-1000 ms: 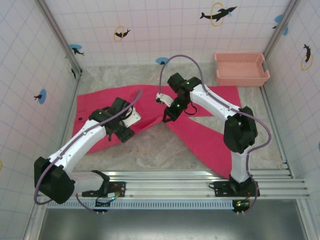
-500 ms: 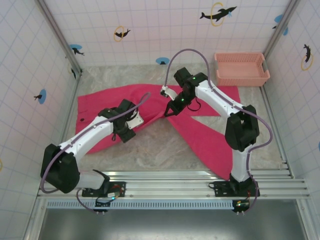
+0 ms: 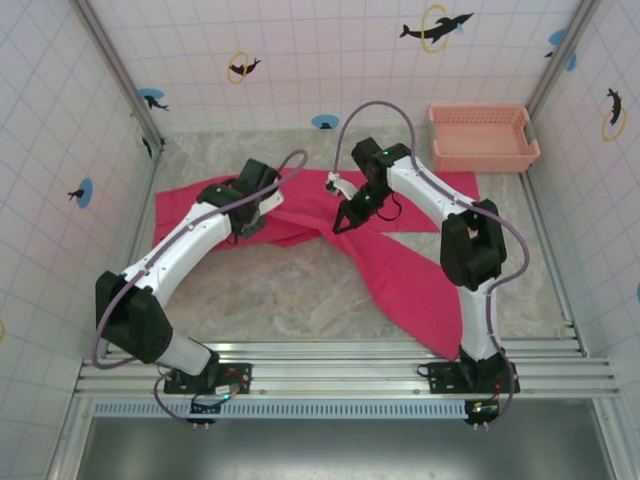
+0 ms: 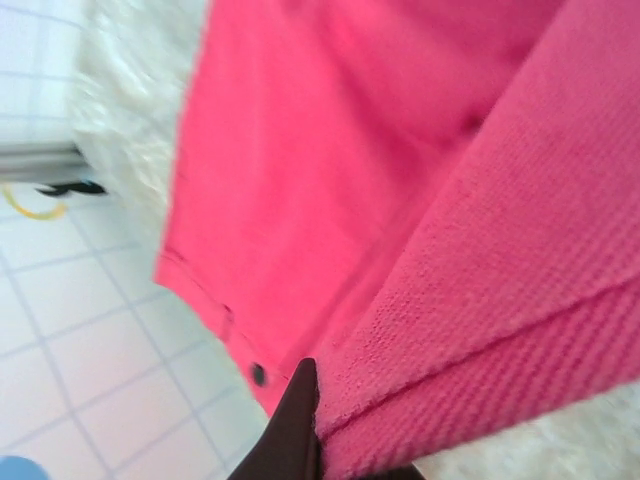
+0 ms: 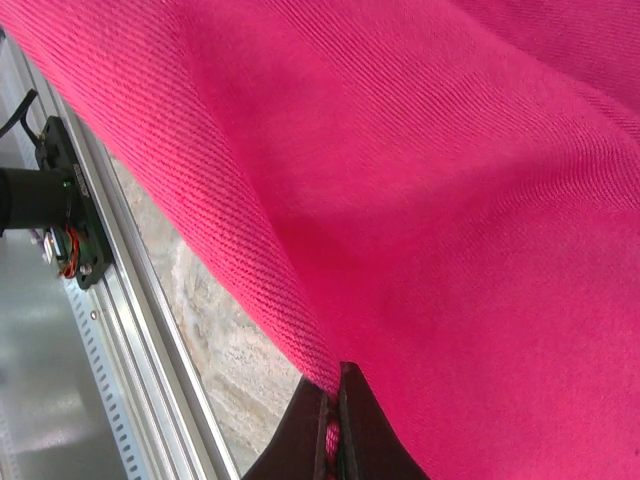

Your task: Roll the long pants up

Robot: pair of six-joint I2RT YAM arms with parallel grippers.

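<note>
Long pants (image 3: 400, 270) lie spread on table (image 3: 270, 290): one end at back-left, a leg running diag. to near-right by the rail. L gripper (image 3: 247, 212) sits over the back-left part, fingers closed on a hemmed fold, cloth lifted at the tip. R gripper (image 3: 343, 222) is mid-table at the back, pinching a ridge of cloth, tented up. Salmon basket (image 3: 483, 138) in back-right corner, near pants' edge.
</note>
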